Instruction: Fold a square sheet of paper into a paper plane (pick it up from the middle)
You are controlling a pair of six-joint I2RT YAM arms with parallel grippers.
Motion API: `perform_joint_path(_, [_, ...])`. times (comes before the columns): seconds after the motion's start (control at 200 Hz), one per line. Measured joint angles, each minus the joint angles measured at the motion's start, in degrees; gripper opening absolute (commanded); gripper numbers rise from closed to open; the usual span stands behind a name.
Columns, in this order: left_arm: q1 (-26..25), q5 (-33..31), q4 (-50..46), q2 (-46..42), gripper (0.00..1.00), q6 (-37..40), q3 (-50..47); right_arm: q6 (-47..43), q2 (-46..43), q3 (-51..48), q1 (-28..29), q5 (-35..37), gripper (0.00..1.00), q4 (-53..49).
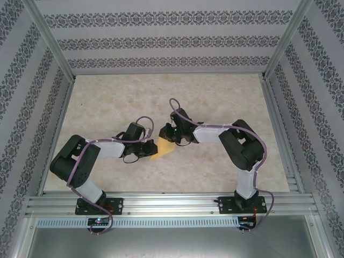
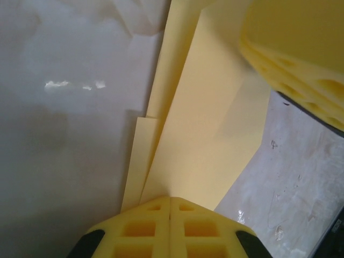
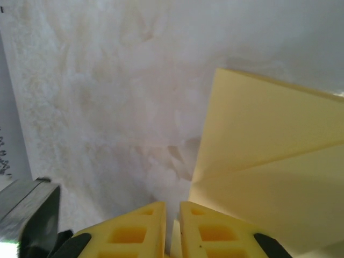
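The yellow sheet of paper (image 1: 163, 150) is folded into a pointed, layered shape, the paper plane, and is held between both grippers at mid table. My left gripper (image 1: 152, 147) is shut on its near end. In the left wrist view the fingertips (image 2: 161, 207) press together on the paper (image 2: 204, 134), whose layered flaps run away upward. My right gripper (image 1: 167, 141) is at the paper's far end. In the right wrist view its jaws (image 3: 172, 205) stand a narrow gap apart, with a paper edge low in the gap and the folded paper (image 3: 269, 161) to the right. A right finger (image 2: 301, 59) shows top right in the left wrist view.
The marbled beige table top (image 1: 215, 102) is ringed by aluminium rails (image 1: 161, 204) and patterned walls (image 1: 161, 37). Both arms bend inward, elbows out at left (image 1: 72, 161) and right (image 1: 244, 148).
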Motion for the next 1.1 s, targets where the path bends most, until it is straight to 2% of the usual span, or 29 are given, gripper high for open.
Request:
perform_joint_path(0.215, [-0.7,-1.2,-0.2,-2.2,0.04,-1.6,-1.9,1.3,2.3,-2.1,0.0,0.0,0.12,3.8])
perform_joint_path(0.34, [-0.7,-1.6,-1.8,-2.9,0.12,-1.4,-1.7,1.2,2.5,-3.0,0.0,-0.4,0.12,6.1])
perform_joint_path(0.445, [-0.7,-2.2,-7.2,-5.7,0.21,-0.1,-1.0,1.0,2.5,-3.7,0.0,-1.1,0.12,7.5])
perform_joint_path(0.58, [-0.6,-2.0,-13.9,-7.4,0.17,2.8,4.7,0.5,2.6,-4.1,-0.1,-1.5,0.12,8.6])
perform_joint_path(0.754, [-0.6,2.6,-14.4,-3.3,0.09,4.7,11.3,0.2,2.7,-4.3,-0.3,-2.1,0.12,9.2])
perform_joint_path(0.929, [-0.4,6.8,-14.0,3.7,0.07,4.7,11.2,0.1,2.8,-4.4,-0.4,-2.5,0.12,9.7])
perform_joint_path(1.099, [1.1,9.1,-13.9,5.6,0.08,5.0,9.2,0.1,2.9,-4.6,-0.4,-2.6,0.12,10.1])
